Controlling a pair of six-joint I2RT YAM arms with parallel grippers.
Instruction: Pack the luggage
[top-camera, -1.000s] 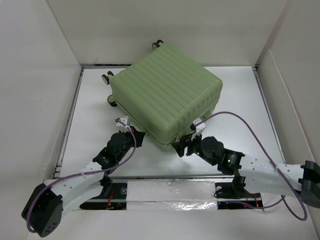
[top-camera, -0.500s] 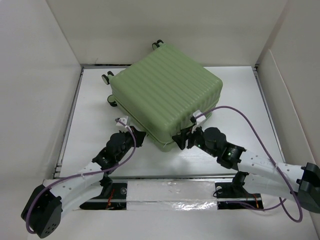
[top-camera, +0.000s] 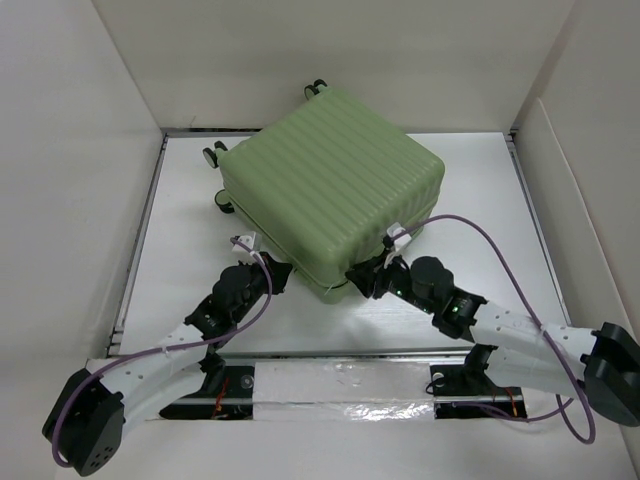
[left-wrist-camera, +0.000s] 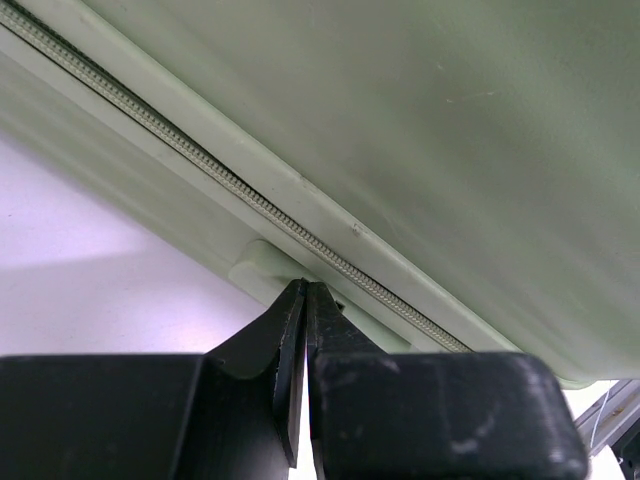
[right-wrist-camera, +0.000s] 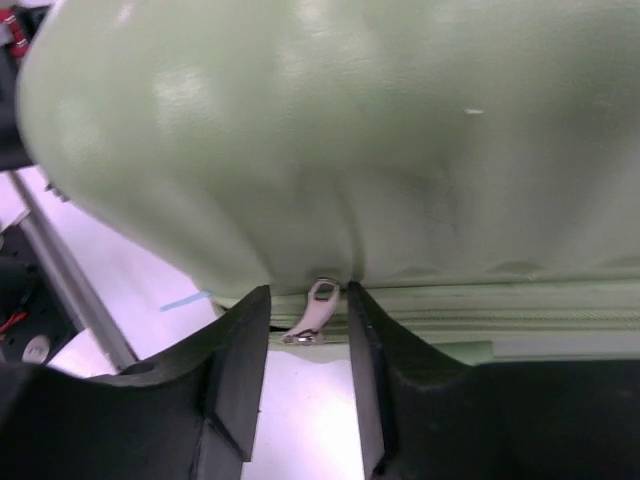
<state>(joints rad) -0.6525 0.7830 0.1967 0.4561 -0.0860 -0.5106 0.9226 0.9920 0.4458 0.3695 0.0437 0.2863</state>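
A pale green hard-shell suitcase (top-camera: 330, 190) is lying closed and flat on the white table (top-camera: 190, 250), turned diagonally so that one corner is pointing toward the arms and its small black wheels (top-camera: 215, 155) are sticking out at the far left. The left gripper (top-camera: 280, 272) is reaching in low against the near-left side of the case. In the left wrist view its black fingers (left-wrist-camera: 290, 320) are pressing together, with the tips touching a small moulded tab just under the zipper seam (left-wrist-camera: 200, 165). The right gripper (top-camera: 352, 278) is sitting at the near corner of the suitcase, its purple cable (top-camera: 480, 235) looping up over the arm. In the right wrist view its fingers (right-wrist-camera: 245, 340) are standing apart, straddling a silver zipper pull (right-wrist-camera: 312, 315) that is hanging from the seam below the rounded ribbed shell. The pull is sitting in the gap between them, without either pad clearly touching it.
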